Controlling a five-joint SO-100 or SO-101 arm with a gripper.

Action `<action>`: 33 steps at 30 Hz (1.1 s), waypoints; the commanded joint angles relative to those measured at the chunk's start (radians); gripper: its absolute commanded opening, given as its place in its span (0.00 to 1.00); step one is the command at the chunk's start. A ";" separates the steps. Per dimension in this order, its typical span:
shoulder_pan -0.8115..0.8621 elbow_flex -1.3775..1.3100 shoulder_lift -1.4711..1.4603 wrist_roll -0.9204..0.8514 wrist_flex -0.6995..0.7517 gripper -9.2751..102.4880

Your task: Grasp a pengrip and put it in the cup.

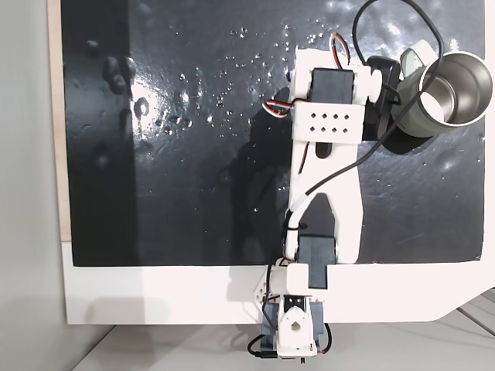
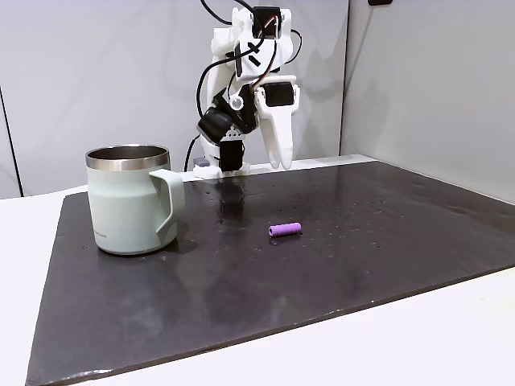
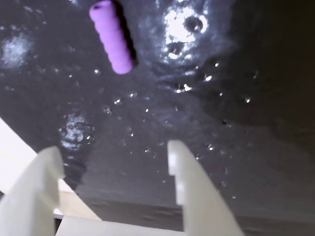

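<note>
Side fixed view, left to right: cup (image 2: 129, 199) stands upright on the dark mat (image 2: 386, 249), handle toward the middle; pengrip (image 2: 285, 230) lies flat on the mat to the right of the cup, well apart from it, long axis running left-right in this view; arm raised behind, gripper (image 2: 278, 161) hanging above the mat, beyond the pengrip, touching nothing. Wrist view: fingers (image 3: 189, 182) spread apart, nothing between them; pengrip (image 3: 112, 37) sits straight ahead of the gap, its axis near in line with the reach, tilted a little. Judgement: gripper needs to advance and descend, with little or no sideways shift. Mat around the pengrip is bare; edges are far off, so room is ample.
</note>
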 commanded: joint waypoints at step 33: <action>0.057 -0.310 -0.483 -0.164 -0.163 0.08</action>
